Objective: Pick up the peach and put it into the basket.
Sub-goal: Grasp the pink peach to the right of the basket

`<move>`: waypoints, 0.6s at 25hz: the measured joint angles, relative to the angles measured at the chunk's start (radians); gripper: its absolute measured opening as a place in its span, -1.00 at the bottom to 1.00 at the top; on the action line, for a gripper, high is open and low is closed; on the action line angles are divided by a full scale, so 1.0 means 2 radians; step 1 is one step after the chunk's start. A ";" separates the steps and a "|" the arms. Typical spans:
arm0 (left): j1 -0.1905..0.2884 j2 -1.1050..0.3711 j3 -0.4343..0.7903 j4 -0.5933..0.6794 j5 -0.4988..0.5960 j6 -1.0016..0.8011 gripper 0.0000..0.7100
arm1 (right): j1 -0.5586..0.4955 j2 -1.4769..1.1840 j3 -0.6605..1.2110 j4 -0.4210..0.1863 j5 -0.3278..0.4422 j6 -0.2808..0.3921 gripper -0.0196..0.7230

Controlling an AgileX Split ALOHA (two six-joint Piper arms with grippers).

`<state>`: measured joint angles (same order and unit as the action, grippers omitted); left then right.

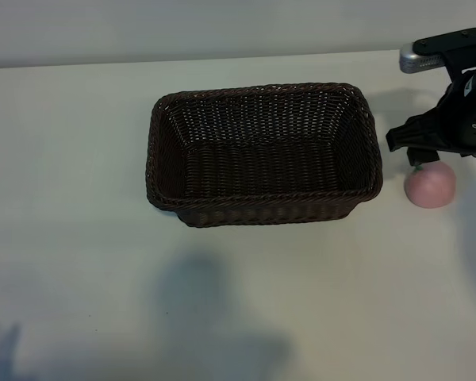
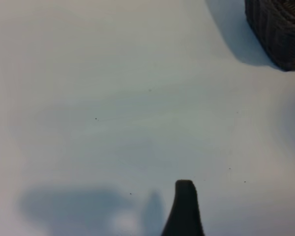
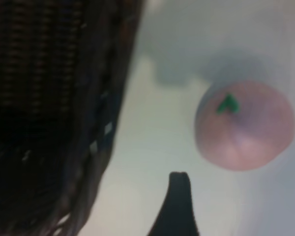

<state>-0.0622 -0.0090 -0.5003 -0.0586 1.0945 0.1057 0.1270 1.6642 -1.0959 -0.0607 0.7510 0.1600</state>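
Peach [image 1: 430, 186]: I see it sitting on the tabletop [image 1: 71, 159] near the right edge, stem leaf up, just beside the basket's right wall but not touching it.

Handling: I judge it light, rigid and toy-smooth, so it could roll or squirt out of a pinch. It looks tough, not fragile.

Where I'd take hold: across the widest part, pads on 2 opposite flanks, low enough to sit below the bulge, with the leaf left clear between them.

Fingers vs peach: in the right wrist view I see only 1 dark fingertip [image 3: 178, 194], and the peach [image 3: 244, 125] lies off to one side of it and farther out, apart from it. I cannot tell from here whether it falls inside the gap or outside it.

Right gripper [image 1: 436, 151]: it hangs over the peach's far side, pointing steeply down, its body covering the fruit's top edge in the exterior view. Its fingers stand well apart and nothing is between them. I see no contact.

Basket [image 1: 262, 155]: it rests mid-table, open side up, with nothing inside.

Left gripper [image 2: 184, 206]: parked over bare tabletop with a basket corner far off. Only 1 fingertip shows, fingers spread and holding nothing.

Risk: I judge a nudge could roll the peach toward the right edge.
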 joint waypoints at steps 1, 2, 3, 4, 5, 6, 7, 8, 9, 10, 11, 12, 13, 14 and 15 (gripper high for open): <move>0.002 0.000 0.000 0.000 0.000 0.000 0.67 | -0.004 0.005 0.000 -0.001 -0.002 0.002 0.66; 0.002 0.000 0.000 0.000 0.000 -0.001 0.67 | -0.009 0.011 0.000 -0.001 -0.005 0.003 0.66; 0.002 0.000 0.000 0.000 0.000 -0.002 0.67 | -0.014 0.018 0.000 -0.003 -0.008 0.004 0.66; 0.002 0.000 0.000 0.000 0.000 -0.002 0.67 | -0.019 0.025 0.000 -0.003 -0.011 0.004 0.66; 0.002 0.000 0.000 0.000 0.000 -0.002 0.67 | -0.022 0.032 0.000 -0.003 -0.013 0.004 0.66; 0.002 0.000 0.000 0.000 0.000 -0.002 0.67 | -0.025 0.038 0.000 -0.003 -0.014 0.004 0.66; 0.002 0.000 0.000 0.000 0.000 -0.002 0.67 | -0.026 0.043 0.000 -0.003 -0.014 0.004 0.66; 0.002 0.000 0.000 0.000 0.000 -0.002 0.67 | -0.027 0.048 0.000 -0.003 -0.016 0.004 0.66; 0.002 0.000 0.000 0.000 0.000 -0.002 0.67 | -0.027 0.054 0.000 -0.002 -0.020 0.004 0.66; 0.002 0.000 0.000 0.000 0.000 -0.003 0.67 | -0.027 0.059 0.000 0.000 -0.024 0.004 0.66; 0.002 0.000 0.000 0.000 0.000 -0.004 0.67 | -0.027 0.063 0.000 0.001 -0.028 0.004 0.66; 0.002 0.000 0.000 0.000 0.000 -0.007 0.67 | -0.027 0.067 0.000 0.002 -0.032 0.004 0.66; 0.002 0.000 0.000 0.000 0.000 -0.009 0.67 | -0.027 0.072 0.000 0.002 -0.035 0.004 0.66; 0.002 0.000 0.000 0.000 0.000 -0.011 0.67 | -0.027 0.077 0.000 0.002 -0.038 0.004 0.66; 0.002 0.000 0.000 0.000 0.000 -0.012 0.67 | -0.027 0.080 0.000 0.002 -0.040 0.004 0.66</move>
<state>-0.0574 -0.0090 -0.5003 -0.0586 1.0935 0.0823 0.0728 1.8235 -1.0969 -0.0573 0.6720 0.1682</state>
